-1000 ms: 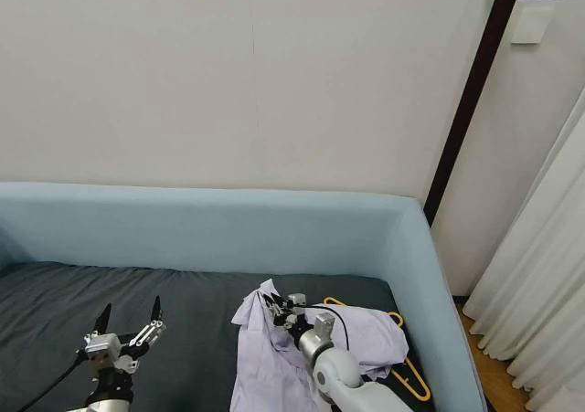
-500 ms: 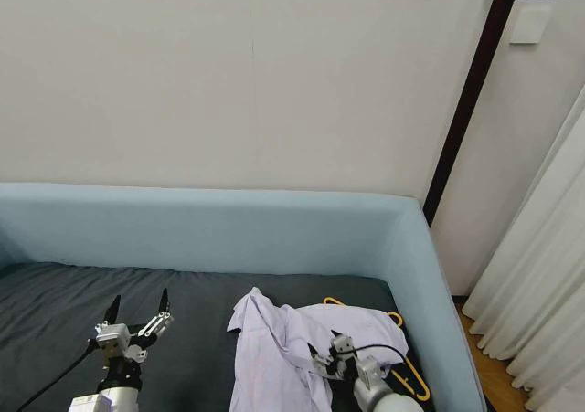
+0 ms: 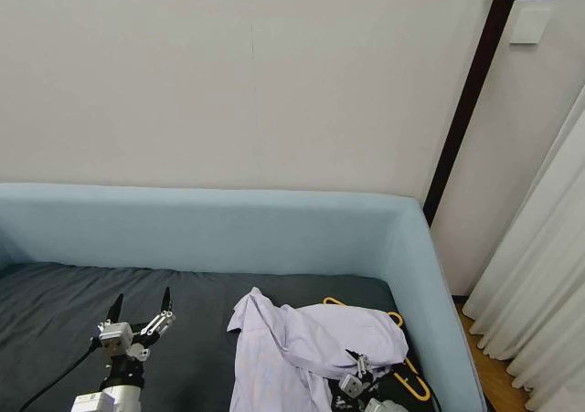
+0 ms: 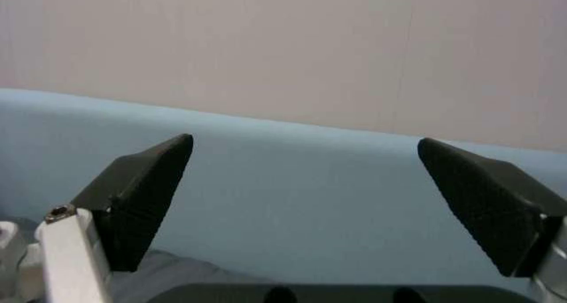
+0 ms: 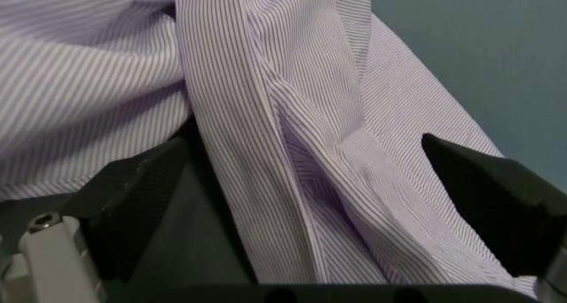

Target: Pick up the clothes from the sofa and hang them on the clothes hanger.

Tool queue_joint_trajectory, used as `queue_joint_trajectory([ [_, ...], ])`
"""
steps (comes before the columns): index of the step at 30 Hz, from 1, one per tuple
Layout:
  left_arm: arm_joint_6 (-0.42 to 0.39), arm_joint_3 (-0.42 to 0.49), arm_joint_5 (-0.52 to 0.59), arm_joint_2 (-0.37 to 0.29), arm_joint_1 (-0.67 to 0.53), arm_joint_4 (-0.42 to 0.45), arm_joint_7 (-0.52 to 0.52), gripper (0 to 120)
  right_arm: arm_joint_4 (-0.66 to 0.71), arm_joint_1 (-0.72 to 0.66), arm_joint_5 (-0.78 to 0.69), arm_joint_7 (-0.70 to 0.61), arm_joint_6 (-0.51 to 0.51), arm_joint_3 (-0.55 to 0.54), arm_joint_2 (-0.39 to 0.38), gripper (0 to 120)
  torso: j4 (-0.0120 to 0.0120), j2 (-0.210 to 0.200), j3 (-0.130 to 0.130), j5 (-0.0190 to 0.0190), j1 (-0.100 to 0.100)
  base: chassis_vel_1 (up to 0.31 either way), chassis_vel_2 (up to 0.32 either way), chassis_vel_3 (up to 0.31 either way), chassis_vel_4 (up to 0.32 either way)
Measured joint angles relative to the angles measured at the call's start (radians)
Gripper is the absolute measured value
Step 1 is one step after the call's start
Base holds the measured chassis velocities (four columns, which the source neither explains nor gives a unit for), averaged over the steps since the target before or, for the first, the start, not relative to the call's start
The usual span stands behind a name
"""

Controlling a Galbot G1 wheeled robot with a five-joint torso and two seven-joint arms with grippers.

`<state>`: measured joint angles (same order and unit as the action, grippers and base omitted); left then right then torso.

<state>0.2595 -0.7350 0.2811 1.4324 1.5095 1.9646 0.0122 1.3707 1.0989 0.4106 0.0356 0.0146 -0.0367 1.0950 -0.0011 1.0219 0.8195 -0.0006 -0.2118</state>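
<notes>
My right gripper (image 5: 306, 150) hangs over the striped shirt (image 3: 311, 343) heaped on the sofa (image 3: 274, 229) seat, fingers (image 5: 142, 203) wide; I'd sink onto a thick fold, clear of the orange hanger (image 3: 419, 390); left gripper (image 3: 142, 307) idles alongside, spread open.

Home room: blue sofa (image 3: 228, 229), white curtain (image 3: 541, 311)

shirt (image 3: 302, 343): showing pale lilac with fine purple pinstripes | sofa (image 3: 228, 229): showing light blue on back and arm, dark grey on seat | hanger (image 3: 418, 387): showing yellow-orange | left gripper (image 3: 142, 296): showing black fingers on silver body | wall (image 3: 228, 83): showing off-white | curtain (image 3: 548, 293): showing white | door frame (image 3: 466, 110): showing dark brown
</notes>
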Motion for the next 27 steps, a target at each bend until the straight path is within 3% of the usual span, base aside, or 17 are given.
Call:
queue_joint_trajectory([
  [8, 0.000, -0.003, -0.002, 0.009, 0.008, 0.006, 0.000, 100, -0.045, -0.010, 0.122, -0.108, -0.016, -0.006, 0.038, 100, 0.0000, 0.000, 0.000, -0.0001, 0.000, 0.000, 0.000, 0.000, 0.000],
  [13, 0.001, -0.003, -0.004, 0.014, 0.009, 0.009, 0.000, 100, -0.065, -0.002, 0.134, -0.249, -0.035, -0.024, 0.059, 100, 0.0000, 0.000, 0.000, -0.0001, 0.000, 0.000, 0.000, 0.000, 0.000],
  [25, 0.004, 0.002, -0.004, 0.015, 0.007, 0.010, 0.000, 100, -0.047, -0.005, 0.083, -0.300, 0.055, -0.001, 0.065, 100, 0.0000, 0.000, 0.000, -0.0001, 0.000, 0.000, 0.000, 0.000, 0.000],
  [27, 0.005, 0.002, -0.004, 0.012, 0.005, 0.009, 0.000, 100, -0.050, -0.009, 0.067, -0.294, 0.062, 0.005, 0.069, 95, 0.0000, 0.000, 0.000, 0.0000, 0.000, 0.000, 0.000, 0.000, 0.000],
])
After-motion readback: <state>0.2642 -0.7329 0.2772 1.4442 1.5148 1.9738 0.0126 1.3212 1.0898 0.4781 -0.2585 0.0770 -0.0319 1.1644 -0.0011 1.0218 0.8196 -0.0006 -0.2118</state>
